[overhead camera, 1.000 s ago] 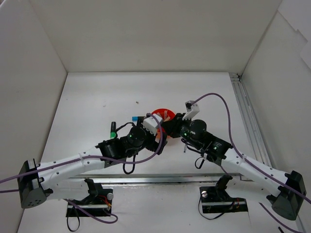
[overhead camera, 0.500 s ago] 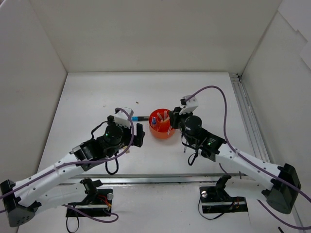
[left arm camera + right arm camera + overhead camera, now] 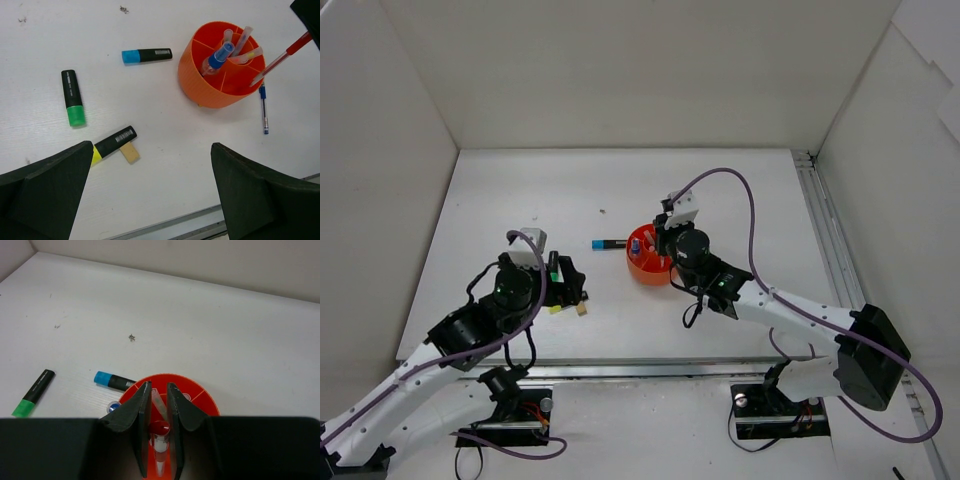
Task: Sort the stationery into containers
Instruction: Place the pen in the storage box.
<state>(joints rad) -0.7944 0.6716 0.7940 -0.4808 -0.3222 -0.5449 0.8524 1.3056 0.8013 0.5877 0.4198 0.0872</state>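
Note:
The orange tub holds a blue-white marker and clear pens. My right gripper is shut on a red pen and hangs over the tub; in the left wrist view the red pen slants down into it. My left gripper is open and empty, above bare table. Before it lie a yellow-capped highlighter touching a tan eraser, a green-capped highlighter and a blue-capped highlighter. From above, the left gripper is left of the tub, and the right gripper is over it.
A thin blue pen lies on the table just right of the tub. White walls enclose the table at left, back and right. A metal rail runs along the right side, and another runs along the near edge.
My left arm has pulled back left, away from the tub. My right gripper has moved toward the back wall with the red pen to stand over the tub.

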